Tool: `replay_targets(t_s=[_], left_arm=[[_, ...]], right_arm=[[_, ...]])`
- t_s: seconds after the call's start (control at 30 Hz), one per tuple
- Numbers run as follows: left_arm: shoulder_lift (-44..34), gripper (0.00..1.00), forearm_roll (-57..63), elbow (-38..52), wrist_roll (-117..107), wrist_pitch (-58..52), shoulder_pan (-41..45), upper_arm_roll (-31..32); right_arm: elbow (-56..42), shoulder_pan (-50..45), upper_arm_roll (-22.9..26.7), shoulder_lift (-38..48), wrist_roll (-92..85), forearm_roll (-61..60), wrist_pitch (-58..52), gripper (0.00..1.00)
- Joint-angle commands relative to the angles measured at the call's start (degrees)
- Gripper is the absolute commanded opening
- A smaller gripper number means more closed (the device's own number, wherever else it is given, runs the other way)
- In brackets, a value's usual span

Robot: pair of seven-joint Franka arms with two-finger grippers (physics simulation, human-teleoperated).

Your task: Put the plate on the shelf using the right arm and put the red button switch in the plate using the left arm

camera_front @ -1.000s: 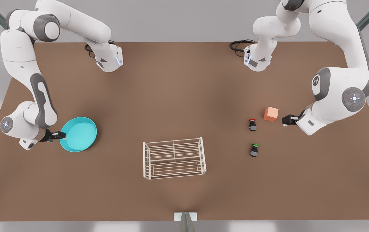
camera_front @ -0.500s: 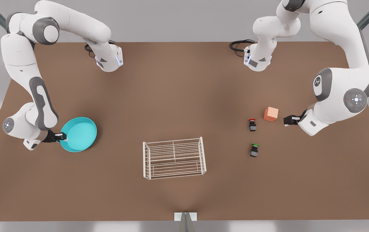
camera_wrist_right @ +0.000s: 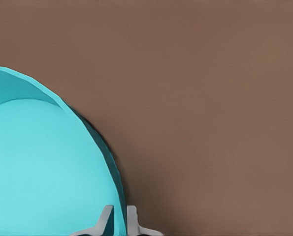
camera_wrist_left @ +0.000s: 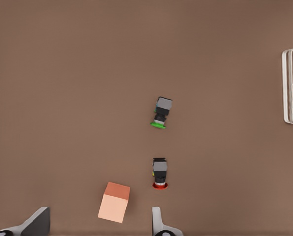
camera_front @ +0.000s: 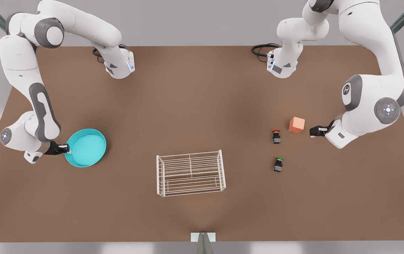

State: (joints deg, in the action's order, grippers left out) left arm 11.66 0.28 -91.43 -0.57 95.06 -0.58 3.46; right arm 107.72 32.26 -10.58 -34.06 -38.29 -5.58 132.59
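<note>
The turquoise plate (camera_front: 86, 147) lies on the table at the front view's left. My right gripper (camera_front: 65, 149) is at the plate's outer edge, shut on the raised rim (camera_wrist_right: 117, 216), with one finger inside and one outside. The white wire shelf (camera_front: 190, 173) stands at the table's middle front. The red button switch (camera_front: 276, 136) lies at the front view's right, also seen as a small switch with a red cap (camera_wrist_left: 159, 173). My left gripper (camera_front: 311, 131) hovers open just past the orange cube (camera_front: 296, 125), its fingers (camera_wrist_left: 158, 223) spread wide.
A like switch with a green cap (camera_front: 278, 164) lies nearer the front edge than the red one. The orange cube (camera_wrist_left: 114, 202) sits between my left gripper and the red switch. Both arm bases (camera_front: 119, 65) stand at the table's back edge.
The right arm's elbow and wrist have shifted slightly at the plate's rim, and the plate has moved a hair. The left gripper has stayed almost still beside the cube.
</note>
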Motion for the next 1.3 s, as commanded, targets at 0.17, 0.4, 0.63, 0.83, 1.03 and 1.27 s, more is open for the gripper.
replay_targets(t_s=[0.17,0.4,0.63,0.83,1.03,1.27], left_arm=[[0.0,1.00,0.2,-0.2,-2.1,0.0,0.3,0.1],[0.0,1.00,0.2,-0.2,-2.2,0.0,0.3,0.1],[0.0,1.00,0.2,-0.2,-3.2,0.0,0.3,0.2],[-0.3,1.00,-0.2,-1.5,-6.3,0.0,0.4,0.2],[-1.9,1.00,0.8,-8.4,-14.9,1.4,0.4,7.2],[-3.4,1.00,0.2,-29.7,-26.3,28.1,-0.9,11.9]], right_arm=[[-0.8,0.0,-0.4,1.9,-2.1,-0.6,-6.0,0.19],[-2.3,0.0,-2.1,6.7,-2.5,-5.2,-14.6,0.16],[-9.5,-1.7,-7.0,8.4,0.8,-11.7,-23.3,0.14],[-14.8,-3.5,-14.9,8.3,14.5,-11.7,-25.0,0.14],[-20.6,-12.7,-14.9,7.2,29.8,-11.8,-24.9,0.14],[-30.4,-23.4,-14.4,-0.1,44.4,-11.0,-23.7,0.14]])
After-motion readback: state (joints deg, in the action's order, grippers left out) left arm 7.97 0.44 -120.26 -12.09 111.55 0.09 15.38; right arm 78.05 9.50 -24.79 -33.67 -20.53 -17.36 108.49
